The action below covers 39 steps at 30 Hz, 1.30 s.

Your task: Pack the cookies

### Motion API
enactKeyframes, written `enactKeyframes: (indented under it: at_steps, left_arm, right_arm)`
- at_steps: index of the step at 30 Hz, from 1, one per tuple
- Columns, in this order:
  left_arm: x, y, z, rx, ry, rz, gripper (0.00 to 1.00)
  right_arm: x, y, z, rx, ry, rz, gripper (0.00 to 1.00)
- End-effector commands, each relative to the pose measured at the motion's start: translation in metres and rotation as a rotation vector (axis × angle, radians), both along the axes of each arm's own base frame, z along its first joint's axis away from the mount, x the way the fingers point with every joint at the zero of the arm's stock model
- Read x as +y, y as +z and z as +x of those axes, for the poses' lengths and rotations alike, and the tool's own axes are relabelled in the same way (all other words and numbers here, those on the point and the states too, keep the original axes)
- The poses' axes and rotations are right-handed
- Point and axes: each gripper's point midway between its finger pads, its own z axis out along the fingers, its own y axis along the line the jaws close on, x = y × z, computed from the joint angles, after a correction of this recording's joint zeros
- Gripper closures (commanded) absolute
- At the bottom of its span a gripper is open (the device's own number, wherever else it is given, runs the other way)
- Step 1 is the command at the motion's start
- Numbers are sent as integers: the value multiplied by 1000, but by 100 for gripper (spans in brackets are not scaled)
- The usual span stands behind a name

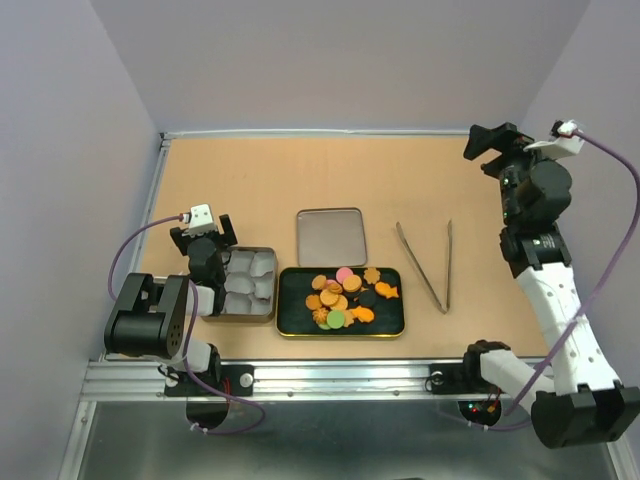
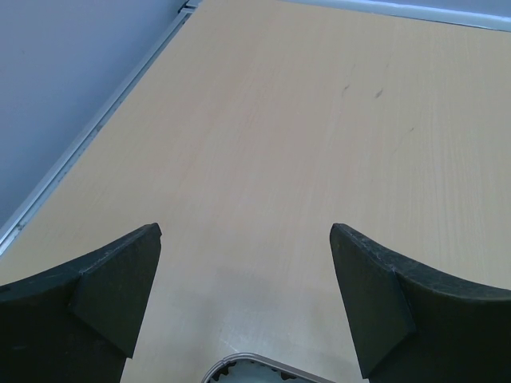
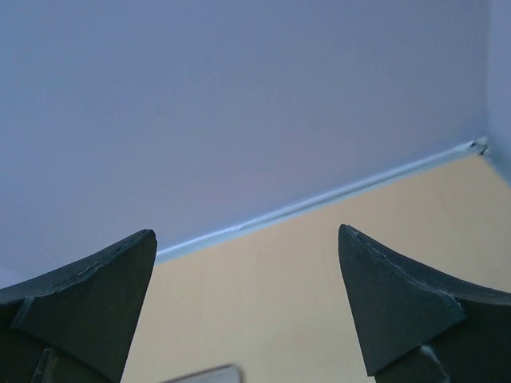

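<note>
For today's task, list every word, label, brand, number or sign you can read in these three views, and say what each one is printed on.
No text can be read in any view.
The tin, lid, tray, cookies, tongs and table show no print.
Any marking on the left arm or right arm is too small to read.
</note>
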Motion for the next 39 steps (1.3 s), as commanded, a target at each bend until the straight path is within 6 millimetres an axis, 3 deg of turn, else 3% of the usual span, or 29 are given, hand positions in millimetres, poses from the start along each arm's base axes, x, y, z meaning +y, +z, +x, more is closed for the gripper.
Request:
enactKeyframes:
  at_steps: [1,3,5,6,9,10,14,17,25,39]
  left_arm:
    - [0,74,8,-299,6,-26,1]
    - [1,74,8,-300,6,-26,1]
    - [0,73,8,-297,6,-26,1]
    - [1,74,8,-299,7,-27,1]
    - [1,74,8,-301,7,-27,1]
    - [0,74,8,-299,6,-26,1]
    - [0,73,8,-297,6,-26,1]
    - [0,74,8,-300,6,-26,1]
    - [0,74,8,-299,6,-26,1]
    - [0,73,8,-297,6,-26,1]
  right_arm:
    - [38,-63,-42,377,197,149,0]
    - [39,-69,-61,423,189,215,0]
    - [46,-98,-79,611,214,223,0]
    - [45,-146,-96,860,188,227,0]
    - [38,-179,-125,1116,155,169,0]
    - [26,-195,-140,1184,85,122,0]
    - [24,-233,-162,1313,93,80,0]
    - [28,-237,-156,1356,77,76,0]
    - [47,-289,-159,1502,166,45,0]
    - [50,-336,-144,1513,193,-28,0]
